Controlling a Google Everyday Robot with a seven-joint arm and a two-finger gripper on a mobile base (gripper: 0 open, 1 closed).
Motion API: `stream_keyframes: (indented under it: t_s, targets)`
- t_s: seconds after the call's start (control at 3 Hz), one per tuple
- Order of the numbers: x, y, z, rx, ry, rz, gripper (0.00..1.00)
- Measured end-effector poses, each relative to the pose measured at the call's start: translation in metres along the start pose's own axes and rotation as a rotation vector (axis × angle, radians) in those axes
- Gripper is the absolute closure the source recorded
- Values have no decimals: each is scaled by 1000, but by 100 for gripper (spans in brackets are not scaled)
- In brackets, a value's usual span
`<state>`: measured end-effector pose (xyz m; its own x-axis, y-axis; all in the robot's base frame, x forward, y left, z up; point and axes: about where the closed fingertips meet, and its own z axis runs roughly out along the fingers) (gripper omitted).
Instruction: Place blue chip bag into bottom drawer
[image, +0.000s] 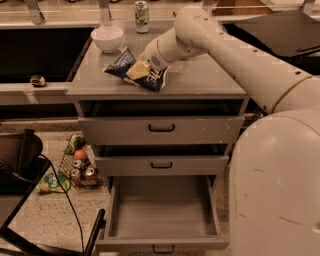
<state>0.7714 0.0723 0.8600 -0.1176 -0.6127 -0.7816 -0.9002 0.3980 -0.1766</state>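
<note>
tool (138, 70) low over the grey bench (205, 80), at the end of the white arm (240, 55) that reaches in from the right. it sits on top of the blue chip bag (119, 63). touching, it seems; whether it grips the bag or is spread apart cannot be told.

blue chip bag lies bunched up on the bench top, left of centre and near the front edge. pale lettering on the dark foil, not readable.

white bowl (107, 38) stands behind the bag, toward the back left corner. can (142, 9) upright at the back edge, green and white label, no words legible.

bottom drawer (160, 212) pulled well out, plain grey inside showing, small black handle at the front lip. middle drawer (161, 165) and top drawer (161, 131) each out only slightly, black handles.

floor, left of the cabinet: wire basket (75, 165) with soda cans and a round orange fruit; can brands too small to read.
</note>
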Motion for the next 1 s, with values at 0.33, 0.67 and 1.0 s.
stream_keyframes:
  t_s: [0.33, 0.67, 1.0]
  targets:
    - [-24, -3, -26, 18, -113, -40, 88]
    - [-57, 1, -69, 10, -289, -111, 100]
    - [-66, 8, -70, 2, -318, -158, 100]
